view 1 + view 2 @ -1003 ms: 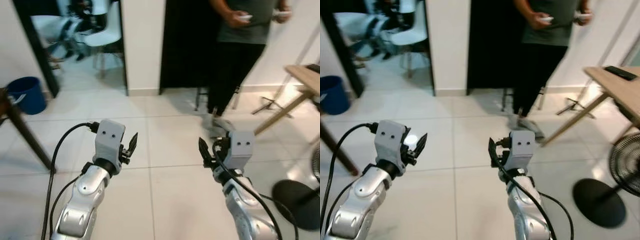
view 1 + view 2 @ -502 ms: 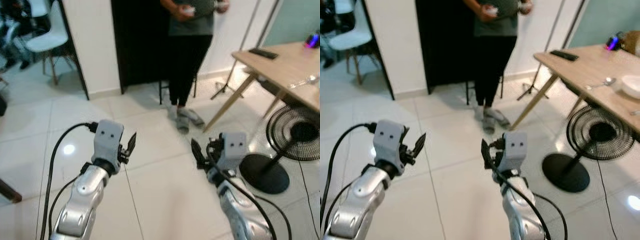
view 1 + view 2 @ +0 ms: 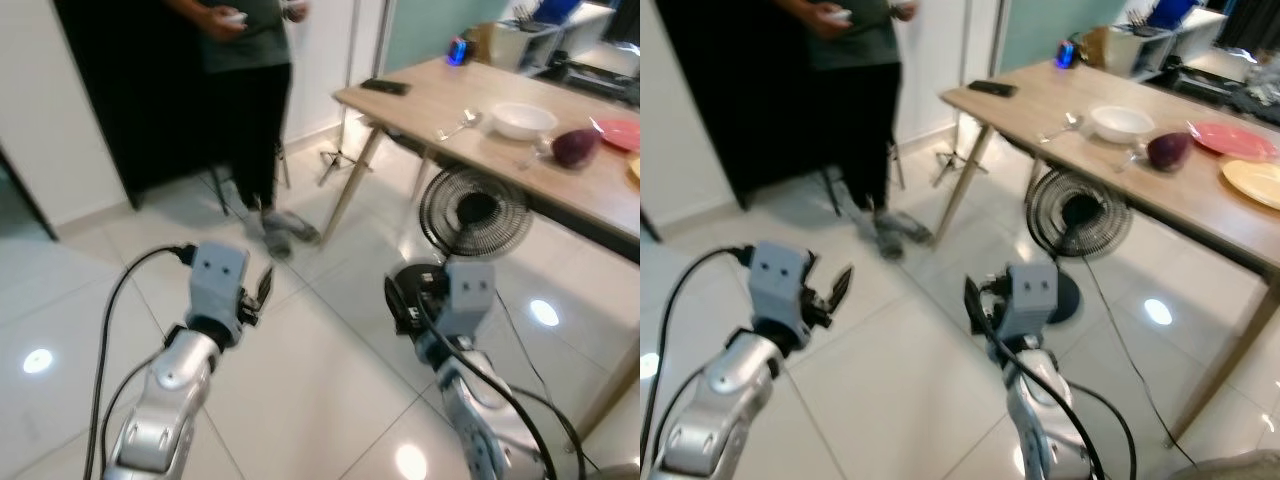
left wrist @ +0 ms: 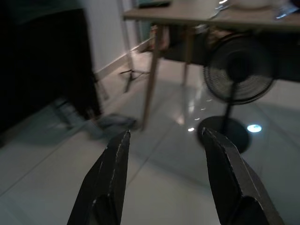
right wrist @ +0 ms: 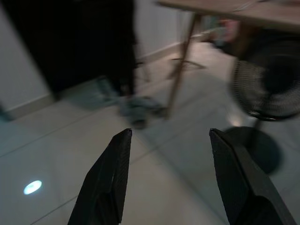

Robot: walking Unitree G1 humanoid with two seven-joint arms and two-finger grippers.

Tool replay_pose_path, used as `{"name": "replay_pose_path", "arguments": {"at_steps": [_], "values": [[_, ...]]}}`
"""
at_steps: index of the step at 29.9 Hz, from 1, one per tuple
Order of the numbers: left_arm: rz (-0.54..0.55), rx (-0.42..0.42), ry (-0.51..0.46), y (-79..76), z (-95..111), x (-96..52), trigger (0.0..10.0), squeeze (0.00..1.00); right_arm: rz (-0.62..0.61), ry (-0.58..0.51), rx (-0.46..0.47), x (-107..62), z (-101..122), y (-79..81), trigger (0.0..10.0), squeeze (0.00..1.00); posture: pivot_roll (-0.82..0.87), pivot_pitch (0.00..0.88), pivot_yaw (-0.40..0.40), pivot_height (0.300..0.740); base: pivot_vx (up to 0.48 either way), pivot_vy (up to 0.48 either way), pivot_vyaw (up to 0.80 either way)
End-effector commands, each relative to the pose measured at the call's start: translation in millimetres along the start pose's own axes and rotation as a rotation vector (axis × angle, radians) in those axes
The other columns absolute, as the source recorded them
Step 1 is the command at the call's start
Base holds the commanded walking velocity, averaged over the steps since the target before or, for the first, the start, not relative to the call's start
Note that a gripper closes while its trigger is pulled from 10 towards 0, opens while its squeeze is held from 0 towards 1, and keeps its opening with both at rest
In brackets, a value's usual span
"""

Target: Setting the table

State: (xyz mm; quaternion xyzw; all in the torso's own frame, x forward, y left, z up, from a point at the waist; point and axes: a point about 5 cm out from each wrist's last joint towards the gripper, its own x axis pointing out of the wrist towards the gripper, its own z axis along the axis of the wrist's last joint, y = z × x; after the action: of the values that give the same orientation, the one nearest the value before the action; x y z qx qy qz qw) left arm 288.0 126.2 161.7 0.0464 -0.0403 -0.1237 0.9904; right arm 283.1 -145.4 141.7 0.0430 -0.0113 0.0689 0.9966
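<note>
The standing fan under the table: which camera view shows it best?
The left wrist view shows the fan best: grille, pole and most of the round base. In the right eye view the fan has its base partly hidden behind the right arm. The right wrist view shows it blurred and cut off at the picture's edge.

Both arms are silver and rounded, each ending in a pale grey box with two small dark screw holes. The left gripper [image 3: 262, 290] and right gripper [image 3: 397, 303] have long black fingers. Black cables run along each arm.
</note>
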Motion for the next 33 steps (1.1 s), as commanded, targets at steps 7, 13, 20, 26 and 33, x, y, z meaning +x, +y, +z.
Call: {"name": "replay_pose_path", "arguments": {"at_steps": [7,13,20,26,33], "values": [[-0.013,0.012,0.009,-2.3,-1.7,0.7,10.0,0.00,-0.004,-0.001,0.003,-2.4,0.9,-0.2,10.0,0.00,-0.05,0.000,0.074,0.740,0.000,0.000,-0.80],[-0.012,0.014,0.011,-1.6,-2.2,0.3,10.0,0.00,0.003,0.000,0.004,-1.1,0.6,1.3,10.0,0.00,-0.05,0.000,0.071,0.740,0.000,0.000,-0.80],[-0.016,-0.002,0.003,-2.0,-0.6,-0.1,10.0,0.00,0.009,0.000,0.004,-0.3,0.8,1.6,10.0,0.00,-0.04,0.000,0.070,0.740,0.000,0.000,-0.80],[-0.023,-0.006,0.000,-2.7,0.2,0.5,10.0,0.00,0.007,-0.001,0.005,-0.1,0.7,2.1,10.0,0.00,-0.05,0.000,0.072,0.740,0.000,0.000,-0.80],[-0.024,-0.002,0.005,-2.9,-0.4,0.6,10.0,0.00,0.005,0.001,0.006,-0.4,0.3,2.3,10.0,0.00,-0.05,0.000,0.074,0.740,0.000,0.000,-0.80]]}}
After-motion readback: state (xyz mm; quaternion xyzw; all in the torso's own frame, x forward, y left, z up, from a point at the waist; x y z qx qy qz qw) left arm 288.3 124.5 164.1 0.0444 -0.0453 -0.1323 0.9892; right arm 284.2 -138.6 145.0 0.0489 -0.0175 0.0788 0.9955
